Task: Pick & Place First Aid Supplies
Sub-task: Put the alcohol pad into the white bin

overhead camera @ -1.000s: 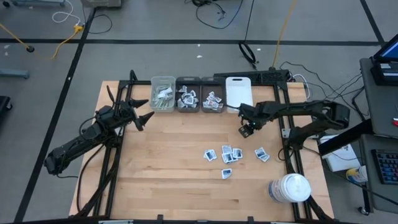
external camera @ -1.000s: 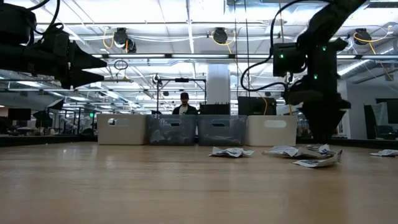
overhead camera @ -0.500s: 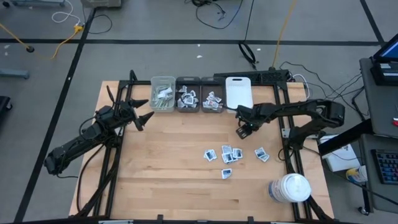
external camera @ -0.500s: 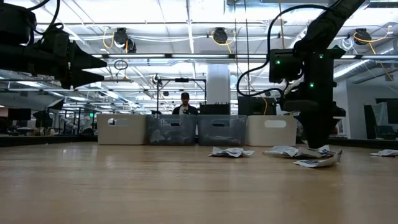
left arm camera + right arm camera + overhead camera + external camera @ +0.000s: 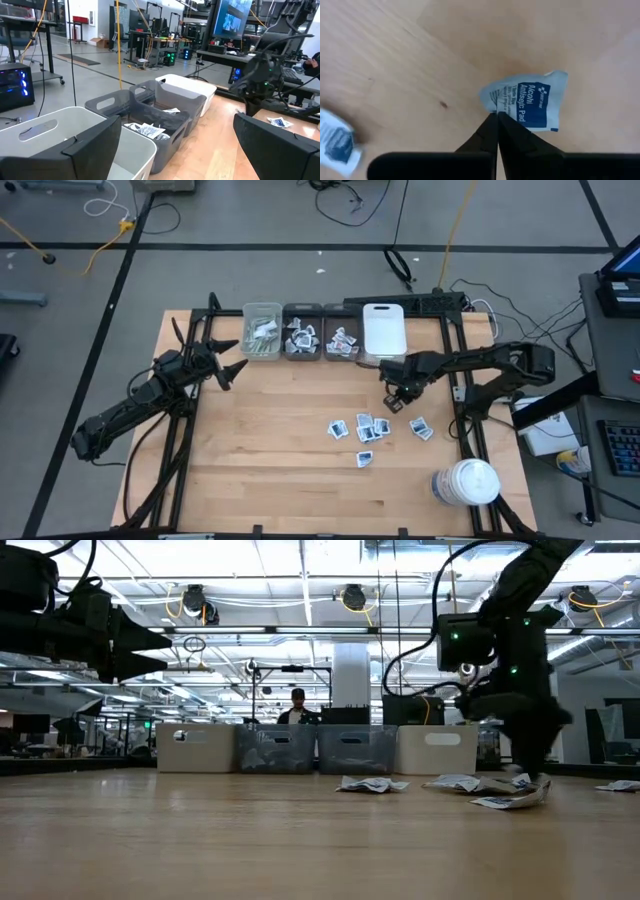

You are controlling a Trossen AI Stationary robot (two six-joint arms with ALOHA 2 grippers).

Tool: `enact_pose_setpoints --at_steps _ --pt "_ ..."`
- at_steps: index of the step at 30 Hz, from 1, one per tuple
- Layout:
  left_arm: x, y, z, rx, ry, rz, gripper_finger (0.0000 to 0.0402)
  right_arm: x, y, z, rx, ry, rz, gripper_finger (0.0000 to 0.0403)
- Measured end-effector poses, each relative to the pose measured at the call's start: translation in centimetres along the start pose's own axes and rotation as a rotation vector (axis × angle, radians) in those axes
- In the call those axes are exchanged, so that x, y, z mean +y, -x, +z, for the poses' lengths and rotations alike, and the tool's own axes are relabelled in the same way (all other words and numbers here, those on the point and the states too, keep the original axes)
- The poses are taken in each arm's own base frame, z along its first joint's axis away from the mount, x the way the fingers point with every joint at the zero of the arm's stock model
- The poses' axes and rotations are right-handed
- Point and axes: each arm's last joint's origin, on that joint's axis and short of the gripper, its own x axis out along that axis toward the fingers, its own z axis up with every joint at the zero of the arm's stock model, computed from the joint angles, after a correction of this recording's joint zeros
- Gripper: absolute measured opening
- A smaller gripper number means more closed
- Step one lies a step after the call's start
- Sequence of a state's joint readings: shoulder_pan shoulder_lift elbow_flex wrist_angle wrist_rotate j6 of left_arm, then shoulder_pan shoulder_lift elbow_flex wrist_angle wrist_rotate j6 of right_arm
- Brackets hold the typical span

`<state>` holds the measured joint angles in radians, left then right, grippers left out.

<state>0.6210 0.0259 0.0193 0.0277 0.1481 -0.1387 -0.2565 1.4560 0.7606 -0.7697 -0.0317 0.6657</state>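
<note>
My right gripper points down at the table's right half and is shut on one white-and-blue sachet printed "Alcohol Antiseptic Pad". Several more sachets lie flat on the wood just nearer, and they show in the low view too. One of them lies blurred at the edge of the right wrist view. My left gripper hovers open at the left, near the bins, with nothing between its fingers. My right gripper pinches the sachet's left edge between its two fingertips, coming from above and pointing down. The wrapper is crumpled at the pinch and the rest spreads away from the fingers. I cannot tell whether it is clear of the wood.
Four small bins stand in a row at the far edge: a pale one with strips, two dark ones with sachets, and a white one. A large white jar stands near the front right corner. A person shows beyond the bins.
My right gripper has shut its fingers on the sachet and has shifted slightly toward the table's near edge, staying low over the wood. The loose sachets lie as before.
</note>
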Motion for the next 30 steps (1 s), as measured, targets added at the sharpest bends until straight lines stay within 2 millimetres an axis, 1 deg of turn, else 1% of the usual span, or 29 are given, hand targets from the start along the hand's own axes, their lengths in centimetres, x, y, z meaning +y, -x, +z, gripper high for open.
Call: enact_pose_setpoints --at_steps 4,8,12,18,22,24,27,30 --pt "0.0 0.0 0.0 0.0 0.0 0.0 0.0392 0.6 2.3 0.3 -0.06 0.012 0.01 0.0" --pt "0.0 0.0 0.0 0.0 0.0 0.0 0.0392 0.6 3.8 0.1 -0.046 0.02 0.009 0.0" --pt "0.0 0.0 0.0 0.0 0.0 0.0 0.0392 0.7 6.1 0.1 -0.048 0.039 0.004 0.0" --pt "0.0 0.0 0.0 0.001 0.0 0.0 0.0392 0.9 10.2 0.5 -0.039 0.132 -0.005 0.0" --pt "0.0 0.0 0.0 0.0 0.0 0.0 0.0392 0.9 12.9 1.0 -0.059 0.145 0.012 0.0" --pt "0.0 0.0 0.0 0.0 0.0 0.0 0.0392 1.0 13.6 1.4 -0.066 0.141 0.015 0.0" --pt "0.0 0.0 0.0 0.0 0.0 0.0 0.0392 1.0 13.8 2.4 -0.056 0.157 0.007 0.0" --pt "0.0 0.0 0.0 0.001 0.0 0.0 0.0392 0.9 13.6 4.7 -0.048 0.158 -0.009 0.0"
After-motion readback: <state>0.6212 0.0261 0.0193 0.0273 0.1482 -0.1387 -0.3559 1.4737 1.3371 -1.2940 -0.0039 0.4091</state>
